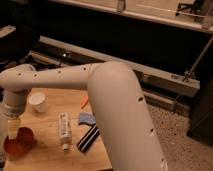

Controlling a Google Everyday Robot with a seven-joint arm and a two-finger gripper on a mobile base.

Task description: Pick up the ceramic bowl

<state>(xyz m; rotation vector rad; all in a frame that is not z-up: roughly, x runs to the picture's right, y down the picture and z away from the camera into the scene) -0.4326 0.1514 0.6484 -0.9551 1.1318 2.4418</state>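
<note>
The round, shallow, glossy red-orange ceramic bowl (pixel 24 145) sits at the lower left of the frame on the wooden counter (pixel 50 157). The hand (pixel 12 131) hangs over the bowl's left rim. How wide it stands I cannot tell. A pinch on that slick, thin rim could slip, or tip the bowl as it rises. Whether hand and rim touch is hard to make out.

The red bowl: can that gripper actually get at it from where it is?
Probably yes. The gripper is right over the bowl's left rim, and nothing shows between them. The cup and the bottle are apart from the bowl, so they should not get in the way.
</note>
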